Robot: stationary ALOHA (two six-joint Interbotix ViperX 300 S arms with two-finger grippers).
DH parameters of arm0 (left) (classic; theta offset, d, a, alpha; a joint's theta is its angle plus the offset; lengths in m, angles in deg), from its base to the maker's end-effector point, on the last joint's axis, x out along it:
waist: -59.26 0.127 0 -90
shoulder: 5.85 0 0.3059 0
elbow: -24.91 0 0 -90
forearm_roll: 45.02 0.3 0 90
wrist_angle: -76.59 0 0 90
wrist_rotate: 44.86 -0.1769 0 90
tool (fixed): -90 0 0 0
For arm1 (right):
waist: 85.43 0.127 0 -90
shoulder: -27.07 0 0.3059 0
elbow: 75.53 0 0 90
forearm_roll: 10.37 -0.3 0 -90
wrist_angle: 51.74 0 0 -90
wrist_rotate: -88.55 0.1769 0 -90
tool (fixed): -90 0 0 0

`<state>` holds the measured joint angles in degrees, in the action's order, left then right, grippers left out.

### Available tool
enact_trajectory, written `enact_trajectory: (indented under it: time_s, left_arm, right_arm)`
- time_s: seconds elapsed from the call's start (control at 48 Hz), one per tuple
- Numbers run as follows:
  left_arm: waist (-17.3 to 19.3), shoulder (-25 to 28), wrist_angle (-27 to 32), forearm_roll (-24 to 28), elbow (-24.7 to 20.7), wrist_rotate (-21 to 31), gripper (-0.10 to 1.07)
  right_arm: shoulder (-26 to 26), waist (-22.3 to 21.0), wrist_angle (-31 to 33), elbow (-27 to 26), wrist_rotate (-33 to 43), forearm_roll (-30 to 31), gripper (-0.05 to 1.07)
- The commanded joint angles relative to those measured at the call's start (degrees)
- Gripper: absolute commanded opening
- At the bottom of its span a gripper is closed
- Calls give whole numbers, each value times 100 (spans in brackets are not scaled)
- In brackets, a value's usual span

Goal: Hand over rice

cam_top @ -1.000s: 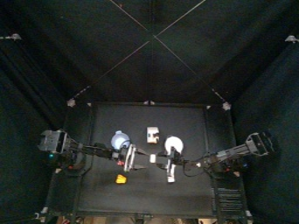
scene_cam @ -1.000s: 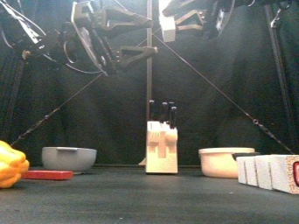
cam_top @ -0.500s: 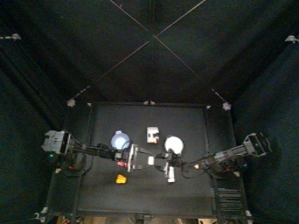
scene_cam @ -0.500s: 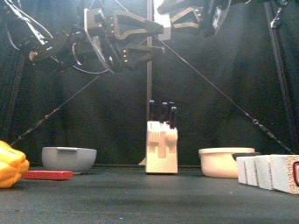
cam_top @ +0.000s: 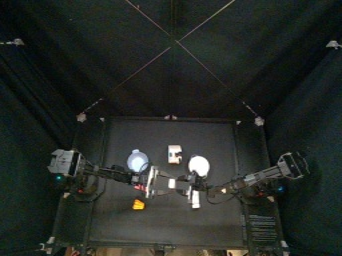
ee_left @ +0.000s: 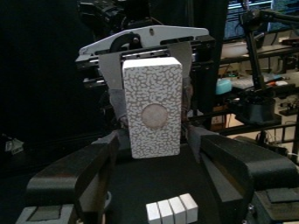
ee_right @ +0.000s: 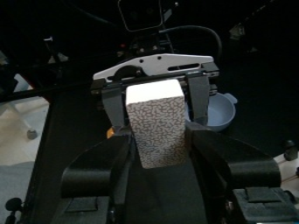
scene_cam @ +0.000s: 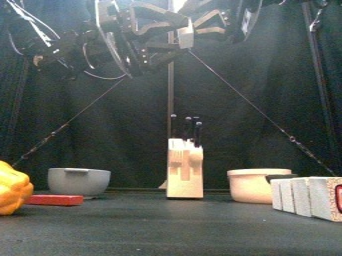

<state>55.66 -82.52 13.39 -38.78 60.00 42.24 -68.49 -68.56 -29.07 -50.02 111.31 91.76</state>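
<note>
Skipping foreground clutter: yellow pepper (scene_cam: 11,188) front-left of knife block (scene_cam: 183,170), white boxes (scene_cam: 310,196) front-right, grey bowl (scene_cam: 78,181) left, white bowl (scene_cam: 258,185) right.

Mid-handover, high above knife block. Gripping rice (ee_right: 160,118) by one end in right gripper (ee_right: 162,133), jaws set to packet width, packet held out toward left side. Facing it with left gripper (ee_left: 158,150), spread very wide, lined up on free end. Cannot tell whether already around it or just short.

Next, probably: ease left gripper on until flanking packet, close firmly, only then release right. Drop risk if released early. Packet likely slippery.
</note>
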Motion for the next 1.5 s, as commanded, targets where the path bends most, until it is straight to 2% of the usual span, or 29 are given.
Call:
enact_trajectory:
  time_s: [0.0, 0.167, 0.438, 0.562, 0.812, 0.938, 1.104, 1.208, 1.292, 1.396, 1.479]
  left_arm:
    - [0, -18, -62, 18, -123, -9, 94]
    - [0, 0, -62, 18, -132, -9, 85]
    - [9, -97, -62, 18, -44, -18, 58]
    - [18, -246, -70, 18, 88, -18, 49]
    - [35, -536, -70, 9, 334, -18, 48]
    - [35, -519, -70, 18, 334, -18, 48]
    - [44, -475, -62, 9, 334, -18, 48]
    - [44, -483, -62, 9, 352, -9, 48]
    - [44, -475, -44, 9, 360, -9, 48]
    - [44, -475, -18, 9, 369, -9, 48]
    - [53, -475, 18, 9, 387, -9, 48]
  right_arm:
    - [-70, 9, 26, -167, 9, 26, 59]
    - [-70, 9, 62, -167, 9, 35, 59]
    - [-105, 26, 105, -97, 9, 9, 59]
    - [-220, 79, 202, 9, 9, -18, 59]
    - [-352, 123, 290, 334, 0, -334, 59]
    - [-316, 97, 290, 422, 0, -563, 59]
    - [-299, 88, 290, 422, -9, -571, 61]
    - [-290, 79, 290, 439, -9, -580, 68]
    - [-290, 88, 299, 431, -9, -598, 80]
    - [-299, 79, 299, 448, -26, -598, 99]
    - [-308, 79, 299, 448, -53, -598, 106]
